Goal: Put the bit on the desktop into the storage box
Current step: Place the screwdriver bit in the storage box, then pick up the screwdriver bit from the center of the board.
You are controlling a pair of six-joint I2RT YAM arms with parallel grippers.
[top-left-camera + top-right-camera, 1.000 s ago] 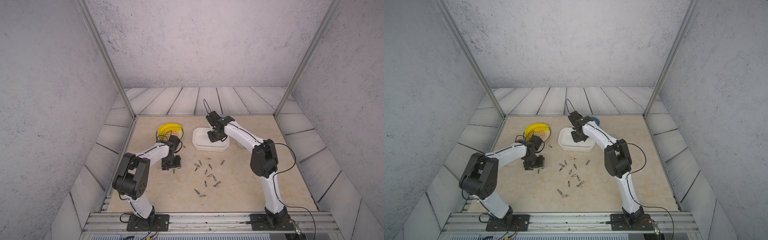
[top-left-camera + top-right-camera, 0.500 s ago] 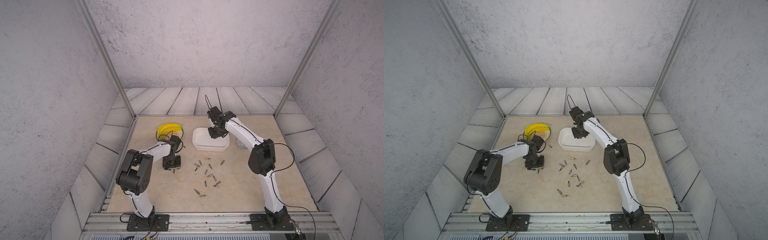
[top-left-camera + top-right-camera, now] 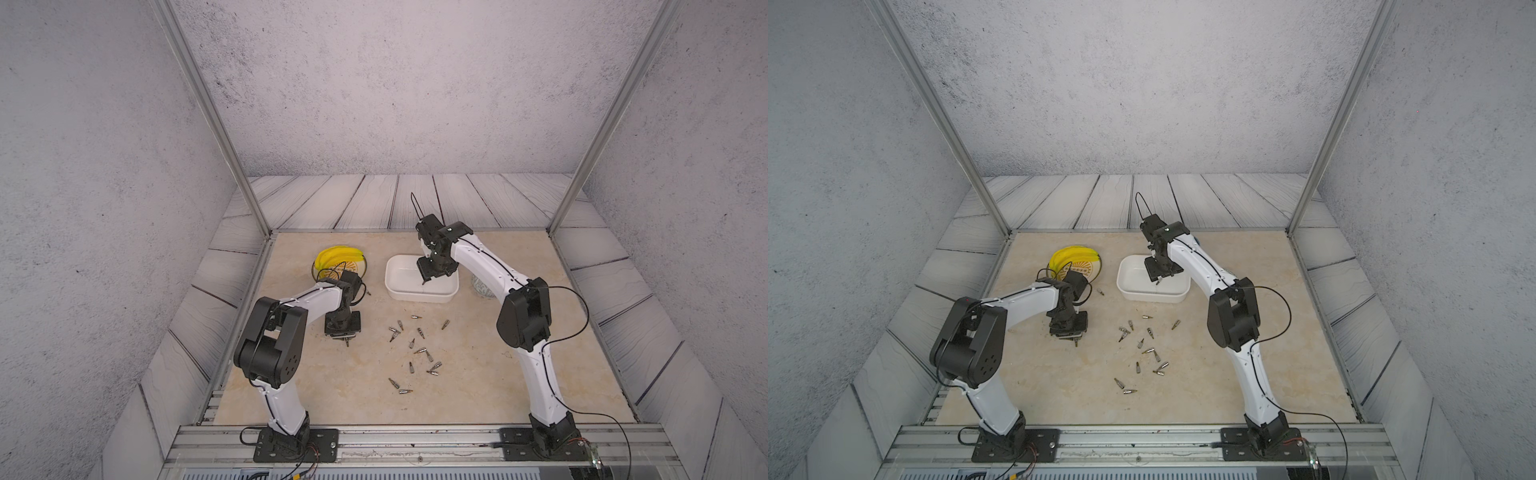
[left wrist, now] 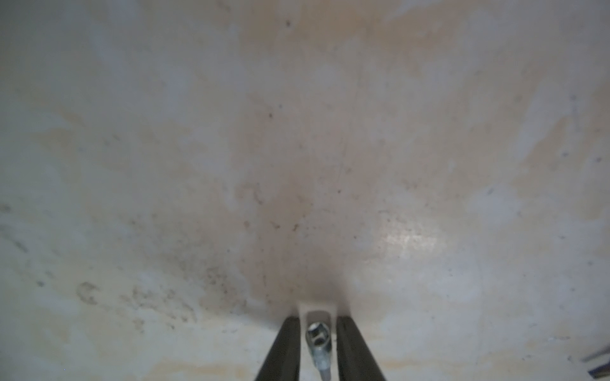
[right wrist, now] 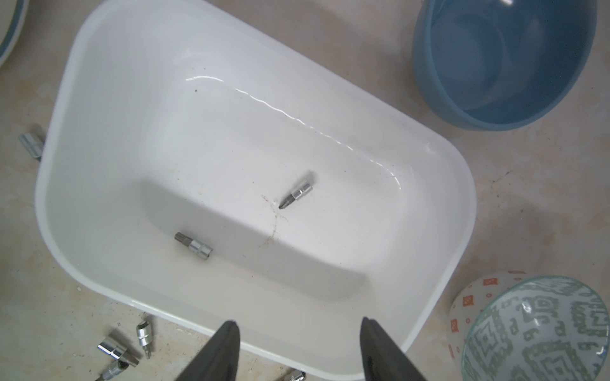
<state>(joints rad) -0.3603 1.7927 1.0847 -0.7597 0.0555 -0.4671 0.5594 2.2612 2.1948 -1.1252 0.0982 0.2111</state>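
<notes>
Desktop [image 3: 332, 395] front clear; loose bits [image 3: 420, 350] mid; blue bowl [image 5: 495, 66] & patterned bowl [image 5: 534, 330] nr storage box [image 5: 99, 99]

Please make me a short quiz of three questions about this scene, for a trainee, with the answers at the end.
1. True or false: the right gripper, over the storage box, is shut.
2. What sits between the fingers of the left gripper? A) a bit B) a coin C) nothing
3. How many things lie inside the storage box?
Key: 1 false, it is open; 2 A; 3 two bits.
</notes>
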